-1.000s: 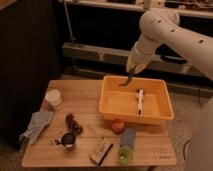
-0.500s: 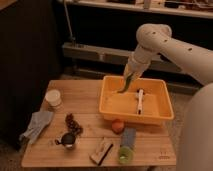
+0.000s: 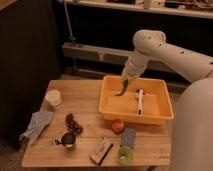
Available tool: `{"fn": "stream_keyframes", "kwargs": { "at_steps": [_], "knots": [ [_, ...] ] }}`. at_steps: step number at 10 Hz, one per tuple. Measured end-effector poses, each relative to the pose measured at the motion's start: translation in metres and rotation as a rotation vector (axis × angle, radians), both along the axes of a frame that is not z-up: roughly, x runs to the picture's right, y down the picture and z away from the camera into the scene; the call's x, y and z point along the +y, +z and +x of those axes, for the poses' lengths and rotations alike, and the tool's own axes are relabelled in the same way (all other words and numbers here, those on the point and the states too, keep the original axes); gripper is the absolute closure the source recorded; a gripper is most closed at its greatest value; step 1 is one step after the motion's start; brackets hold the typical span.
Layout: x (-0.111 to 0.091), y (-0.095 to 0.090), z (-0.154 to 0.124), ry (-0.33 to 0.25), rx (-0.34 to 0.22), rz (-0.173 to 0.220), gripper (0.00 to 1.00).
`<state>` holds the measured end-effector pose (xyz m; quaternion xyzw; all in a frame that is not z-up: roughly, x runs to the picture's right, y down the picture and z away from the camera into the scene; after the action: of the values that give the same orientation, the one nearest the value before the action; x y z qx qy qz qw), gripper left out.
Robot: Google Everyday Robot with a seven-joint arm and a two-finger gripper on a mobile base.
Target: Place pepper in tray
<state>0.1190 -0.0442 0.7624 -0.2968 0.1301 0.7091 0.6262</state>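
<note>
The hand hangs over the back-left part of the large orange-yellow plastic tray, closed on the top of the slender dark green chili pepper; the pepper dangles straight below it, long axis near vertical, tip curving off to the left; letting go should probably suffice.

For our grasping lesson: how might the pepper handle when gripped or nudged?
Hanging from the end effector above the tray, the pepper shows no sag: probably stiff and light. Being curved, it would likely rock rather than roll.
</note>
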Motion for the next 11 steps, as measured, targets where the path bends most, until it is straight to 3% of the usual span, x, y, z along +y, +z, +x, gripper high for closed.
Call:
{"fn": "stream_keyframes", "kwargs": {
  "at_steps": [4,5,11],
  "knots": [
    [0.001,0.011,-0.004,0.025,-0.052,0.003,0.99],
    [0.003,0.013,-0.006,0.025,-0.057,0.000,0.93],
    [0.012,0.018,-0.012,0.004,-0.055,-0.011,0.32]
  ]
}}
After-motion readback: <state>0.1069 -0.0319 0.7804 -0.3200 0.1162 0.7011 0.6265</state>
